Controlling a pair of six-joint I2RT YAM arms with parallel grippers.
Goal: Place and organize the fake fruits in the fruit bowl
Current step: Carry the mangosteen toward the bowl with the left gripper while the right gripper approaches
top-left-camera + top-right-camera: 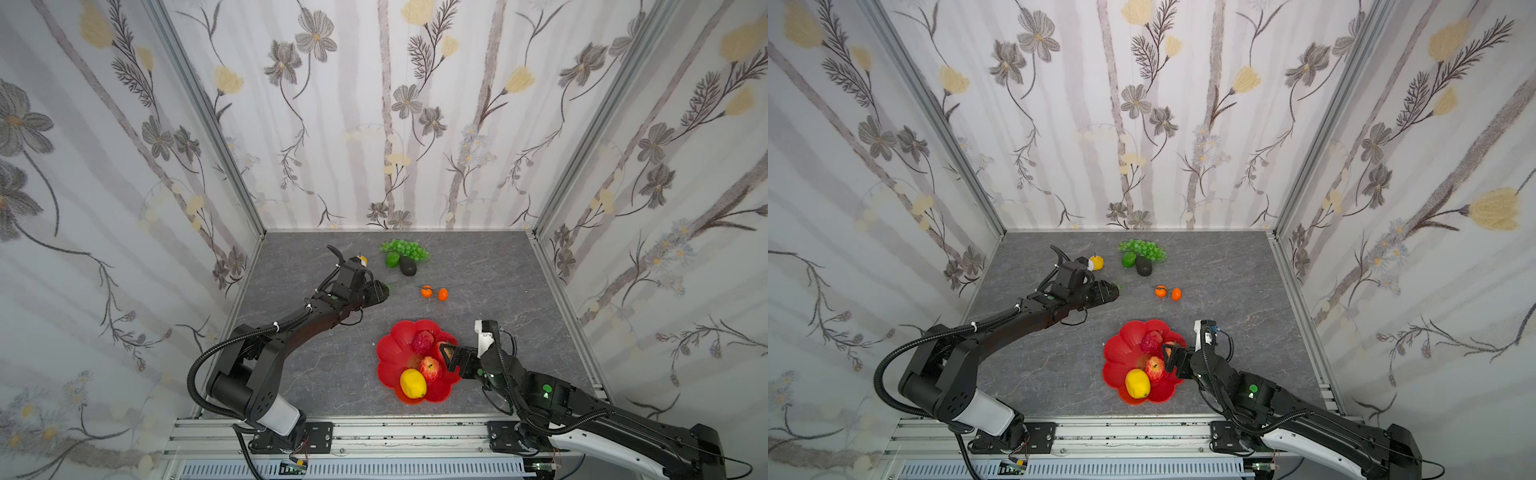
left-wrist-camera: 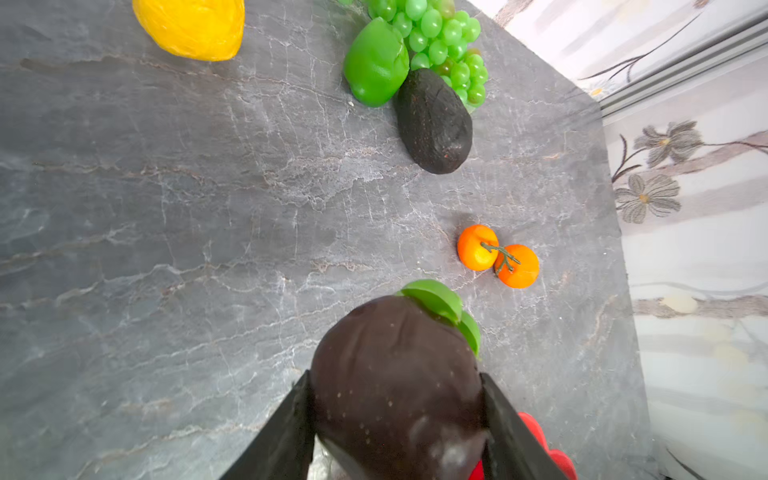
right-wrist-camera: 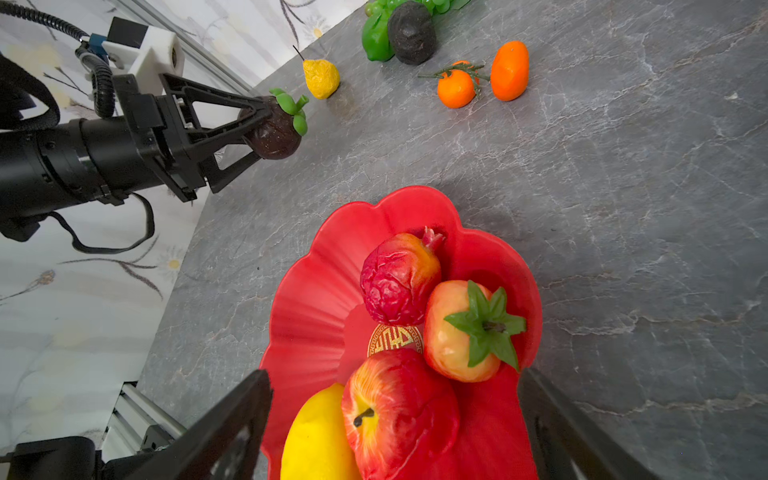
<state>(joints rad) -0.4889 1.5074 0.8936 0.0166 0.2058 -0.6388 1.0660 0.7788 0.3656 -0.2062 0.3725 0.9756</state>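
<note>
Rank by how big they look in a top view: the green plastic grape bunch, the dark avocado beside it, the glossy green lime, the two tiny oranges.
1. green grape bunch
2. dark avocado
3. green lime, only a little smaller than the avocado
4. two tiny oranges, which look alike, so no ranking between them

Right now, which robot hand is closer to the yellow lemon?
The right gripper: it hangs open over the red bowl rim, close to the lemon. The left gripper is away beyond the bowl, holding a dark fruit.

Scalloped red bowl (image 1: 391,356) holds four glossy fruits (image 1: 413,383).
</note>
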